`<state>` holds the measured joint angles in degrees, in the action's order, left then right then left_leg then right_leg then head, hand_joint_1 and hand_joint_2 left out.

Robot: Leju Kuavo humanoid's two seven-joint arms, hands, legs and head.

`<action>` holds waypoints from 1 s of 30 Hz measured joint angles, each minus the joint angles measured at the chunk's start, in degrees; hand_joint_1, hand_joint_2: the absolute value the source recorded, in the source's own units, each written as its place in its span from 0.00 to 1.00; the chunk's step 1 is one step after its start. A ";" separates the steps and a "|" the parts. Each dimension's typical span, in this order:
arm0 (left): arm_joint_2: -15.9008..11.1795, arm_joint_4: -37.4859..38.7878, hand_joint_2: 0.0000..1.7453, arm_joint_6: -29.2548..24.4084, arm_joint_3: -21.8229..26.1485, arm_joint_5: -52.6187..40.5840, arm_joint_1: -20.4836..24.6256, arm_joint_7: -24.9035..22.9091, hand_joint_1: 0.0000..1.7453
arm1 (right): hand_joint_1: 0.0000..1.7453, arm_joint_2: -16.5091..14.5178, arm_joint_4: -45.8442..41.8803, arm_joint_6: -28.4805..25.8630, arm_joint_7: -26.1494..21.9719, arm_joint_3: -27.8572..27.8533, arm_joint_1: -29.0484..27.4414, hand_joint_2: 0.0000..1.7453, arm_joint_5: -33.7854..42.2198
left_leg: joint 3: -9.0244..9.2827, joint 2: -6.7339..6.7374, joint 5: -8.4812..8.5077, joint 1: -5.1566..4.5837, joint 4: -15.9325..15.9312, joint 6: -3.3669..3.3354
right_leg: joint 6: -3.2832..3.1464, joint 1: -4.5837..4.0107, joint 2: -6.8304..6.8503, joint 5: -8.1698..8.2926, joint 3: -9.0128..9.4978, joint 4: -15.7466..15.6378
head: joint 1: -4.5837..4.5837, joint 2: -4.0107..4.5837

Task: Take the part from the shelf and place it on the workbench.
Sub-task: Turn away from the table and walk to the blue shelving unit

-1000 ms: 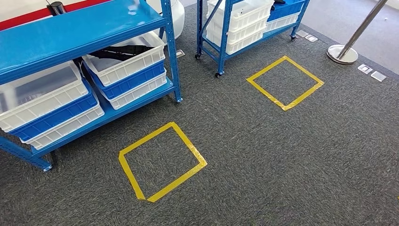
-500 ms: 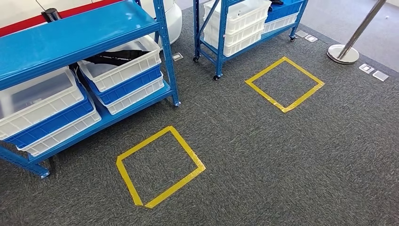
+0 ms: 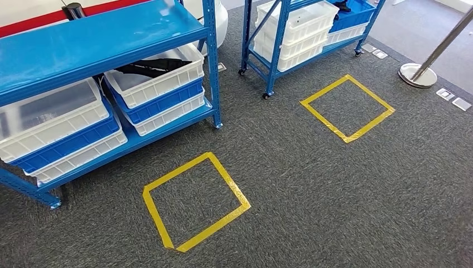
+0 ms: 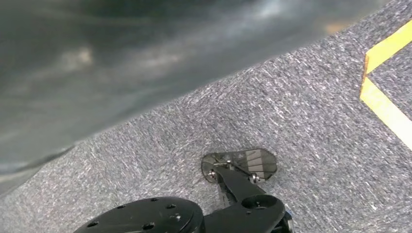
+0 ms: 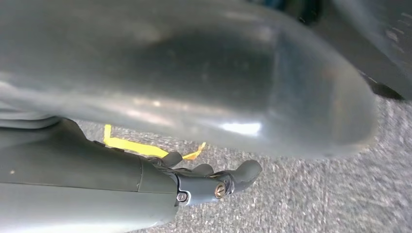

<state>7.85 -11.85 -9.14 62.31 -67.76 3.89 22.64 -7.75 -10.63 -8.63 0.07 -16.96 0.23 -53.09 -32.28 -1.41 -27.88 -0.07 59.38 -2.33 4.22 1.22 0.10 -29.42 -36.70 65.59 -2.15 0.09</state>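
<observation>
Right wrist view shows the right hand [image 5: 214, 182] hanging over grey carpet [image 5: 311, 204], its dark fingers [image 5: 245, 172] loosely curled with gaps between them, holding and touching nothing; a blurred silver arm cover sits close above it. Left wrist view looks down at carpet and a strip of yellow tape [image 4: 384, 104]; whether the left hand is open or closed cannot be told there. Head view gives the wider scene: a blue shelf [image 3: 100, 42] with stacked white and blue bins [image 3: 159, 92] on its lower level, one white bin holding a black part [image 3: 150, 66]. A second blue shelf [image 3: 276, 50] stands beyond, and two yellow tape squares [image 3: 195, 201] [image 3: 347, 107] mark the carpet before them.
</observation>
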 joint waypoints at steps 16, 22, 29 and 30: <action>-0.06 0.04 0.00 0.90 0.32 0.09 -0.30 -0.38 0.00 | 0.00 -0.21 0.03 0.27 -0.45 -0.09 -0.13 0.00 -0.03 | -4.82 1.18 0.69 1.71 4.97 4.38 | -2.82 1.03 -0.29 -0.10 8.13 -7.15 | -0.42 0.00; -0.08 0.06 0.00 1.02 0.39 0.09 -0.49 -0.37 0.00 | 0.00 -0.32 0.03 0.24 -0.79 -0.10 0.13 0.00 -0.02 | -2.42 1.27 1.40 1.32 0.98 1.94 | -0.55 0.72 -0.11 -1.72 9.57 -6.56 | -0.35 0.00; -0.08 0.04 0.00 1.12 0.41 -0.10 -0.22 -0.38 0.00 | 0.00 -0.30 0.03 0.30 -0.86 -0.14 0.07 0.00 0.10 | -0.47 0.63 -0.37 0.61 0.82 0.61 | -0.91 -0.06 -0.09 -3.49 -1.12 4.71 | 0.16 0.00; -0.08 0.04 0.00 1.14 0.41 -0.16 -0.23 -0.39 0.00 | 0.00 -0.30 0.03 0.35 -0.86 -0.16 -0.04 0.00 0.14 | 0.09 0.47 -0.79 0.59 0.82 0.69 | -0.55 -0.17 -0.09 -1.19 -0.43 1.32 | 0.21 0.00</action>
<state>7.77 -11.80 -8.00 62.72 -67.92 3.66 22.26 -8.04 -10.60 -8.28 -0.79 -17.12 0.18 -52.95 -32.19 -0.94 -28.67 0.52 60.19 -1.64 3.67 1.05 0.02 -30.61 -37.13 66.91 -1.94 0.09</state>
